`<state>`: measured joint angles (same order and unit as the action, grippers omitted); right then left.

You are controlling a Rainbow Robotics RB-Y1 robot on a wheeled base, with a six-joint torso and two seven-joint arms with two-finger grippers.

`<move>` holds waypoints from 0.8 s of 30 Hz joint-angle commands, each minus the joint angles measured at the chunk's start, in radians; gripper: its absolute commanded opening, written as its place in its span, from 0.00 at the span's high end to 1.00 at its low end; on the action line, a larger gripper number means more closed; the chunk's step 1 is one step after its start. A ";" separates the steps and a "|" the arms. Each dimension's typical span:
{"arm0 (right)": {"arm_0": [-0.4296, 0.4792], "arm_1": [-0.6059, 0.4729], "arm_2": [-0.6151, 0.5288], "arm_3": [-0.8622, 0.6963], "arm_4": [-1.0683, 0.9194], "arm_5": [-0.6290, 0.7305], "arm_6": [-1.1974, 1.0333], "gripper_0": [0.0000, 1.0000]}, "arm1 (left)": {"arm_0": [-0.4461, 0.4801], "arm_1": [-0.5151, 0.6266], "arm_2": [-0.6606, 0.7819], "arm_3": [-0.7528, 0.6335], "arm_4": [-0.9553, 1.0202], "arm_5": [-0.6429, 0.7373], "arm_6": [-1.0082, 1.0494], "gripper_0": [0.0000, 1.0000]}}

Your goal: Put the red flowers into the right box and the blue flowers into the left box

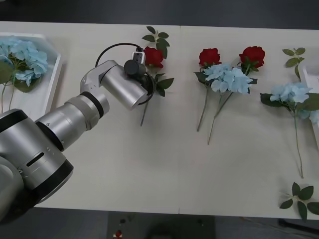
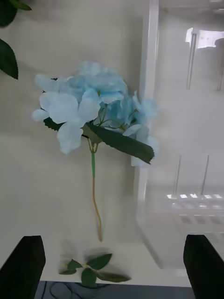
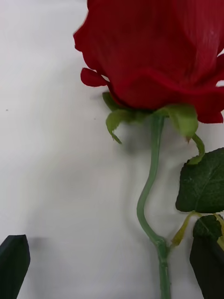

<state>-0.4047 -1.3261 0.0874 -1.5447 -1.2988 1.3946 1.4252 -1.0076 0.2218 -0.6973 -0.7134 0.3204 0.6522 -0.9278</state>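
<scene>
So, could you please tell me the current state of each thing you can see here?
Left pincer: open, above a rose stem.
Right pincer: open, empty.
Left rose: lying on the table.
Two other roses: on the table, unsorted.
Left box: holds blue flowers.
Right box: no flowers seen inside.

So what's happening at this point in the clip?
The robot is sorting artificial flowers on a white table. Its left gripper is open and hangs over a red rose, fingers either side of the stem, nothing gripped yet. Two more red roses lie mid-table with a blue flower across them. The right gripper is open above another blue flower lying beside the right box. The left box already holds a blue flower.
</scene>
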 commanded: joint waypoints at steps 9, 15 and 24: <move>0.340 0.084 -0.089 -0.230 0.033 -0.330 -0.232 0.13 | -0.043 -0.015 -0.087 0.029 -0.023 -0.049 0.037 0.00; 0.376 0.186 -0.086 -0.222 0.099 -0.411 -0.223 0.11 | -0.043 -0.009 -0.143 0.029 -0.023 -0.051 0.044 0.47; 0.374 0.104 -0.086 -0.311 0.105 -0.348 -0.236 0.11 | -0.043 0.007 -0.166 0.029 -0.023 -0.074 0.044 1.00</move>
<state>-0.0206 -1.1527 0.0155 -1.7980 -1.1826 1.0289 1.2185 -1.0284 0.2061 -0.8409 -0.6850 0.2984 0.5855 -0.9155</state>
